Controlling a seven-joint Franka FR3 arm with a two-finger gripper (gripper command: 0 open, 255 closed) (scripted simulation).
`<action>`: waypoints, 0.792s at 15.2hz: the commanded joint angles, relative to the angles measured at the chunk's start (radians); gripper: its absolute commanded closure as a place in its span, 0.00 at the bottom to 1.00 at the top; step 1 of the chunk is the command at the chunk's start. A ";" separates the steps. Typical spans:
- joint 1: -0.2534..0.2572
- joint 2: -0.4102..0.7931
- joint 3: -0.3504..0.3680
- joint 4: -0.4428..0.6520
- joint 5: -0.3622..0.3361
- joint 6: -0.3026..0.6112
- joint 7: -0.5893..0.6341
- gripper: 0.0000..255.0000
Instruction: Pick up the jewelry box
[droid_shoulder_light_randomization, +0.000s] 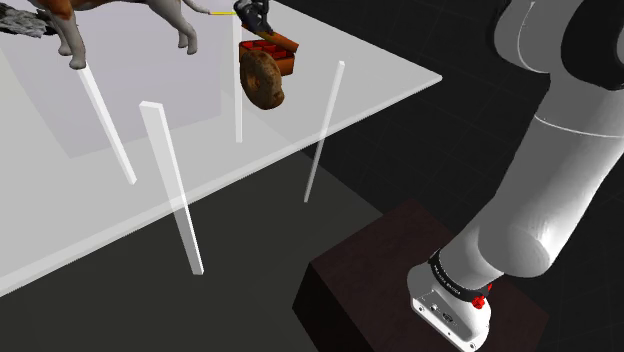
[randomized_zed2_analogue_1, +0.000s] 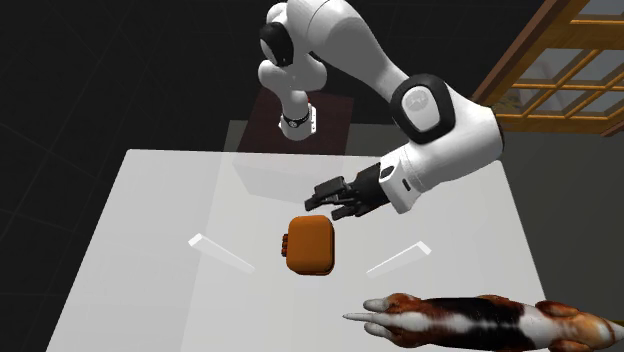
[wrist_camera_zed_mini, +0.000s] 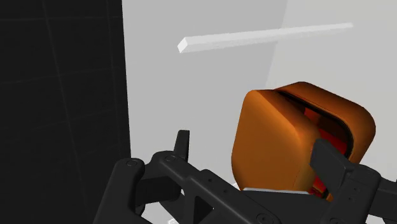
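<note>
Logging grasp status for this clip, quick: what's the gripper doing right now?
Gripper: open, fingers apart, holding nothing; the orange jewelry box sits close by, not clasped.

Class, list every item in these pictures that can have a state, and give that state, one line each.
jewelry box: lid ajar, red lining showing through the gap; resting on the table, not clasped.
gripper: open, fingers apart, close to the jewelry box.
dog figure: on the table, apart from the gripper and the jewelry box.
</note>
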 joint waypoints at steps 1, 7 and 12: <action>0.099 0.122 -0.012 0.117 -0.141 -0.077 -0.009 0.00; 0.155 0.194 -0.038 0.143 -0.206 -0.088 0.012 0.00; 0.137 0.188 -0.035 0.090 -0.189 -0.062 0.052 0.00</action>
